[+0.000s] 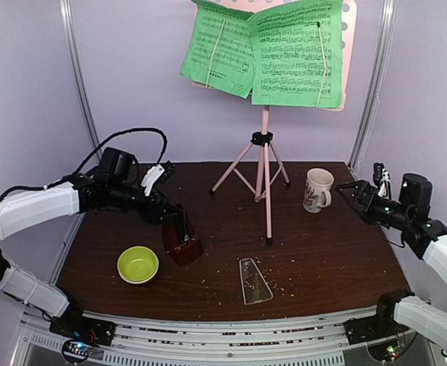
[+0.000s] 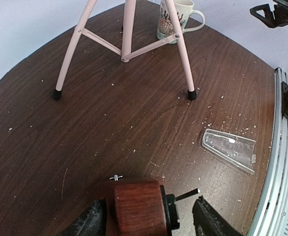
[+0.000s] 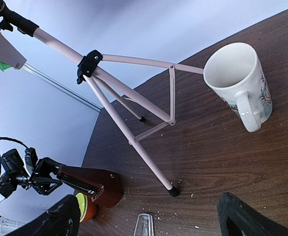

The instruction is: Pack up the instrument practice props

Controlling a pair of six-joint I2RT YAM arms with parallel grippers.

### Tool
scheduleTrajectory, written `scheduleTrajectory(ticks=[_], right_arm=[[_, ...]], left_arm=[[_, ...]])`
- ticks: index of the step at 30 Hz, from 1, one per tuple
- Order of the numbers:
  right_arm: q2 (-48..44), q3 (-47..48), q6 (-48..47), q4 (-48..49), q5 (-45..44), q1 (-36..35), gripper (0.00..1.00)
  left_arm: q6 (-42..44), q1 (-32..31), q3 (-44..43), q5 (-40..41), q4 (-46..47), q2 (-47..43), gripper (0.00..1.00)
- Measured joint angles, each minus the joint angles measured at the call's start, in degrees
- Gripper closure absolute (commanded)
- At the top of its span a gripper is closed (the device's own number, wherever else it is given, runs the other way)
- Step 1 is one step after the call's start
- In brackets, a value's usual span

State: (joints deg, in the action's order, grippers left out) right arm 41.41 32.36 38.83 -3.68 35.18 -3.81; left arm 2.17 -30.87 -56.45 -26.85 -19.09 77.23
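The dark red pyramid metronome (image 1: 184, 245) stands upright at the table's front left, its pendulum side showing in the right wrist view as the metronome (image 3: 92, 184). My left gripper (image 1: 175, 225) straddles its top. In the left wrist view the left gripper (image 2: 150, 211) is open: one finger sits close to the metronome (image 2: 139, 209), the other stands off past the pendulum rod. The clear cover (image 1: 255, 280) lies flat near the front edge. The pink music stand (image 1: 265, 164) stands at the back with the green pages (image 1: 273, 49) on its desk. My right gripper (image 1: 344, 191) hovers open at the right.
A white mug (image 1: 317, 189) stands to the right of the stand's legs, close to the right gripper. The yellow-green bowl (image 1: 138, 264) sits just left of the metronome. Crumbs are scattered on the dark wooden table (image 1: 330, 259). A metal rail (image 1: 231, 335) runs along the front edge.
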Motion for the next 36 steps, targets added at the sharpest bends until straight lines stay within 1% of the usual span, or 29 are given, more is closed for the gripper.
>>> scheduleTrajectory(ticks=[3,7,11,15,17,19,25,27,28,29,33,34,36], right_arm=[[0.4,-0.1,0.4,0.9,0.0,-0.7,0.00],[1.0,-0.3,0.6,1.7,0.0,-2.1,0.00],[2.1,-0.3,0.5,2.6,-0.3,-5.1,0.00],[3.2,0.2,-0.3,3.1,-1.6,-10.7,0.00],[3.7,0.4,-1.0,3.4,-2.3,-13.5,0.00],[4.5,0.9,-1.9,3.7,-3.5,-16.8,0.04],[5.6,2.3,-6.0,6.4,-8.0,-28.3,0.03],[5.7,2.3,-7.6,8.0,-9.3,-32.2,0.03],[6.0,2.3,-8.3,8.7,-9.9,-33.9,0.03],[6.5,2.3,-9.0,9.5,-10.6,-35.7,0.03],[9.7,2.3,-10.4,12.6,-14.5,-42.4,0.04],[10.7,2.3,-10.4,13.7,-15.1,-43.8,0.05],[12.8,2.2,-10.4,16.0,-16.9,-46.4,0.08]], left_arm=[[0.5,0.0,1.0,0.2,1.2,-0.3,0.48],[1.1,0.0,1.7,0.7,2.5,-0.8,0.54],[1.5,0.0,1.7,-0.2,2.9,-0.8,0.59],[3.0,-0.5,2.2,-2.8,3.5,-0.8,0.63],[3.8,-1.6,2.5,-4.0,4.0,-0.9,0.64],[4.6,-3.2,2.8,-5.1,4.2,-0.9,0.63],[6.1,-8.3,3.0,-9.6,4.1,-0.9,0.63],[6.4,-9.9,3.0,-10.9,4.0,-0.8,0.59],[6.5,-10.6,3.0,-11.2,4.0,-0.8,0.54],[6.6,-11.4,3.0,-11.6,4.0,-0.7,0.45],[6.6,-12.8,3.0,-12.1,4.0,-0.6,0.23],[6.2,-12.9,3.0,-11.5,4.1,-0.9,0.19],[5.4,-12.9,3.3,-10.3,4.7,-2.3,0.16]])
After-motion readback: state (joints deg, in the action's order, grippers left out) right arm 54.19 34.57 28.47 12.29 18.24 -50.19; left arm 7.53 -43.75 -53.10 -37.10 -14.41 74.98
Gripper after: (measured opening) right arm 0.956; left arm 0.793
